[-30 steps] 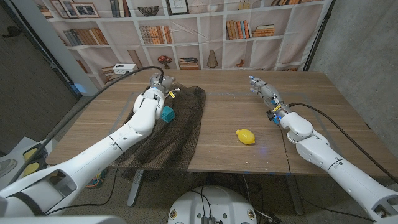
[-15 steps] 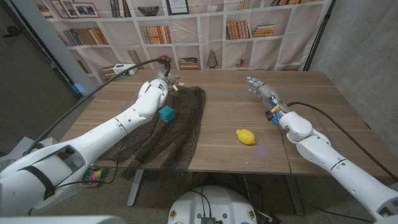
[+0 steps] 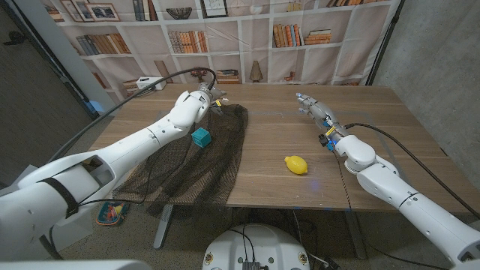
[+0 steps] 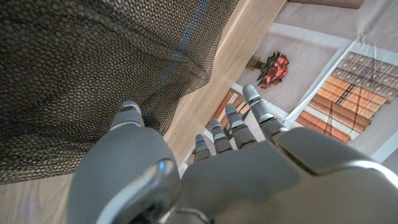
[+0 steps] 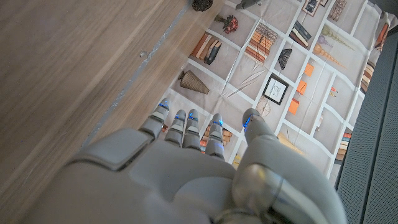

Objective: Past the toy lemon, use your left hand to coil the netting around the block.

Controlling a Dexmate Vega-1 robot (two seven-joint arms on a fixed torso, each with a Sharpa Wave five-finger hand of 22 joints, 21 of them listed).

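The left robot hand [image 3: 212, 98] hovers with fingers spread, empty, over the netting's [image 3: 202, 154] far corner. The netting runs lengthwise from bench's [image 3: 277, 127] far edge to near edge; its near end overhangs. The teal block [image 3: 200, 136] sits on it. The right robot hand [image 3: 311, 106] is open.

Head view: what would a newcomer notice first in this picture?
First the dark netting, spread over the table's left half with a teal block on it. Next the yellow toy lemon, alone near the front edge. The left hand hovers at the netting's far corner, fingers apart.
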